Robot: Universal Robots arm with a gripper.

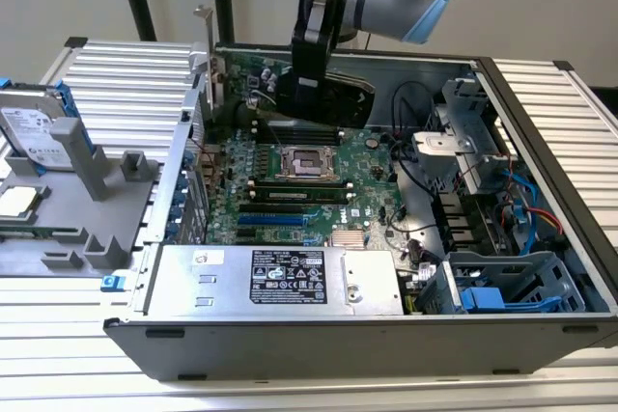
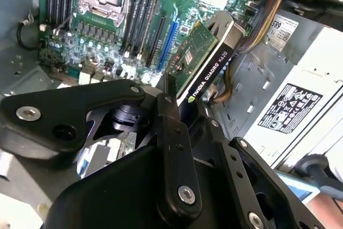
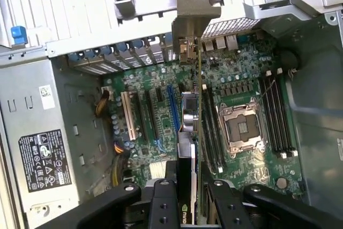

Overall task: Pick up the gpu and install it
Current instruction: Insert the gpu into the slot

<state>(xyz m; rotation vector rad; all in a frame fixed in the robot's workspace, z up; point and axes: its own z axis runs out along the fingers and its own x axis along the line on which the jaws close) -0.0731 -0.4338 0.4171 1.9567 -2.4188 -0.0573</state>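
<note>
Hand [image 3: 194, 202] clenched on gpu [image 2: 201, 57]; card on edge over motherboard [image 3: 241, 79], long axis parallel to blue slot [image 3: 171, 105], bracket [image 3: 194, 20] toward case rear.

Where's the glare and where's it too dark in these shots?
Second wrist view: the power supply is washed out white, the hand holding the gpu is near black. First wrist view: the ribbed table glares. Exterior view: soft, even light, no hard shadows.
</note>
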